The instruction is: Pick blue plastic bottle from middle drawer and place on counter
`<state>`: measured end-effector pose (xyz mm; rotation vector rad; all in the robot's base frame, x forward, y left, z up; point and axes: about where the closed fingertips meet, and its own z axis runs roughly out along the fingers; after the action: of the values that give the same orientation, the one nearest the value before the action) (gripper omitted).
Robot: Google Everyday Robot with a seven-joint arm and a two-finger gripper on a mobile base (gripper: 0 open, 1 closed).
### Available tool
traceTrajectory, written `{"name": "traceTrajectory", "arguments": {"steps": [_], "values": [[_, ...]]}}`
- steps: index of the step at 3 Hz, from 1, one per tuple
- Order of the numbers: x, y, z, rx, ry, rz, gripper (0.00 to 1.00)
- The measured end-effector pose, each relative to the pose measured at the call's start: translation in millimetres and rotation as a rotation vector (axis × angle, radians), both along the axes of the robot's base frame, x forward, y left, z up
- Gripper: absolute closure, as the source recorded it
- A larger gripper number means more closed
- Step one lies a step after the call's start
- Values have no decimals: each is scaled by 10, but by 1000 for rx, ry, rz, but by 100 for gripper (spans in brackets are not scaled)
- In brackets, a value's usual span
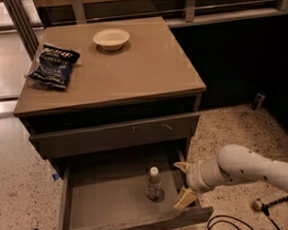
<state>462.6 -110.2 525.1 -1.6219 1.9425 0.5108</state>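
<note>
The blue plastic bottle (153, 184) stands upright on the floor of the open middle drawer (99, 194), right of centre. It is clear, with a white cap. My gripper (183, 182) is on a white arm coming in from the right. It sits at the drawer's right wall, just right of the bottle and apart from it. Its tan fingers (185, 199) are spread open and hold nothing. The tan counter (142, 69) is the cabinet top above.
A dark blue snack bag (53, 65) lies on the counter's left side and a pale bowl (111, 38) sits near its back. A partly pulled drawer with a scratched front (116, 134) overhangs the open drawer. A cable and a small tool (268, 203) lie on the speckled floor at right.
</note>
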Motion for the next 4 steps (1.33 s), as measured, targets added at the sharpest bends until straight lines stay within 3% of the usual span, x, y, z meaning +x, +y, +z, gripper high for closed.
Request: {"name": "traceTrajectory", "arguments": {"steps": [2, 4], "values": [[169, 294, -236, 105, -28, 26, 22], [376, 601, -465, 197, -67, 54, 15]]}}
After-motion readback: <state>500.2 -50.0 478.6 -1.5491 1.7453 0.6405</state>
